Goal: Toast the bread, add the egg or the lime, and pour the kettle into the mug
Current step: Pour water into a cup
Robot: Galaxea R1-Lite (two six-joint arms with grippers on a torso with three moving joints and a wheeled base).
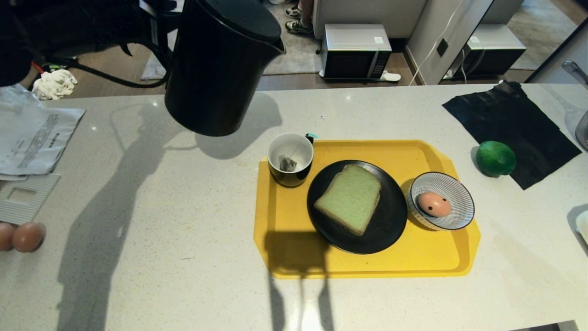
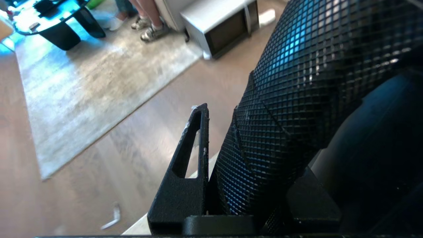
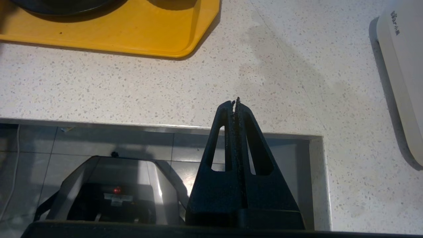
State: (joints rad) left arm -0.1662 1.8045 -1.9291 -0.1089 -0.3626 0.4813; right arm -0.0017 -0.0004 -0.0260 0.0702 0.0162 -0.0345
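The right gripper [image 3: 235,102] hangs parked off the near edge of the counter [image 1: 183,220], fingers pressed together on nothing. On the yellow tray [image 1: 285,248], the bread [image 1: 349,197] lies on a black plate and the egg [image 1: 433,204] in a striped bowl. The mug [image 1: 290,159] stands at the tray's far-left corner, a tea bag inside. Beyond it and to its left, well above the counter, the left gripper [image 2: 214,158] clamps the kettle's [image 1: 220,69] textured handle. The kettle tilts, spout toward the mug but short of it; I'd say it must travel right and nearer before pouring.
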